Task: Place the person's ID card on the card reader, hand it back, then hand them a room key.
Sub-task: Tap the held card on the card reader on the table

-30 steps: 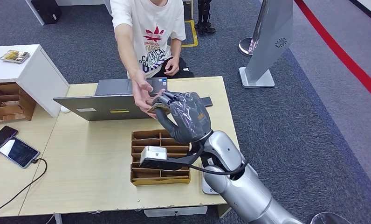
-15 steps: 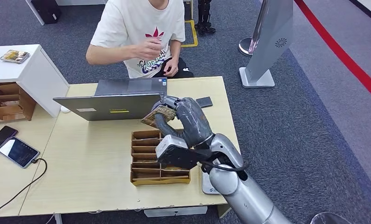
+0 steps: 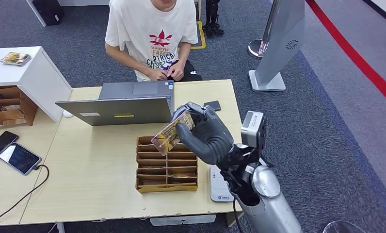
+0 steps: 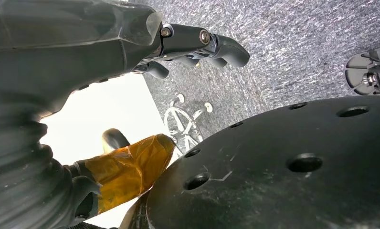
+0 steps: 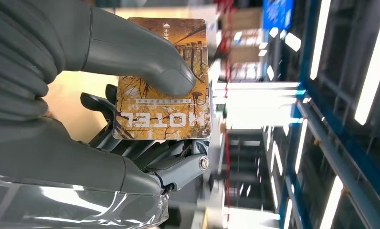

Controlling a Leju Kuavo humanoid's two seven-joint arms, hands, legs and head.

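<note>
Hotel key card (image 3: 170,131) is pinched between thumb and fingers (image 5: 145,148) of the right hand (image 3: 205,133), raised above the cardboard organizer (image 3: 167,170), palm turned upward.

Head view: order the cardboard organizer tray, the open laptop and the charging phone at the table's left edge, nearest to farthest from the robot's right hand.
1. Cardboard organizer tray: just below and left of the right hand, which holds a card.
2. Laptop: behind the tray, towards the person.
3. Charging phone: far left edge.
</note>
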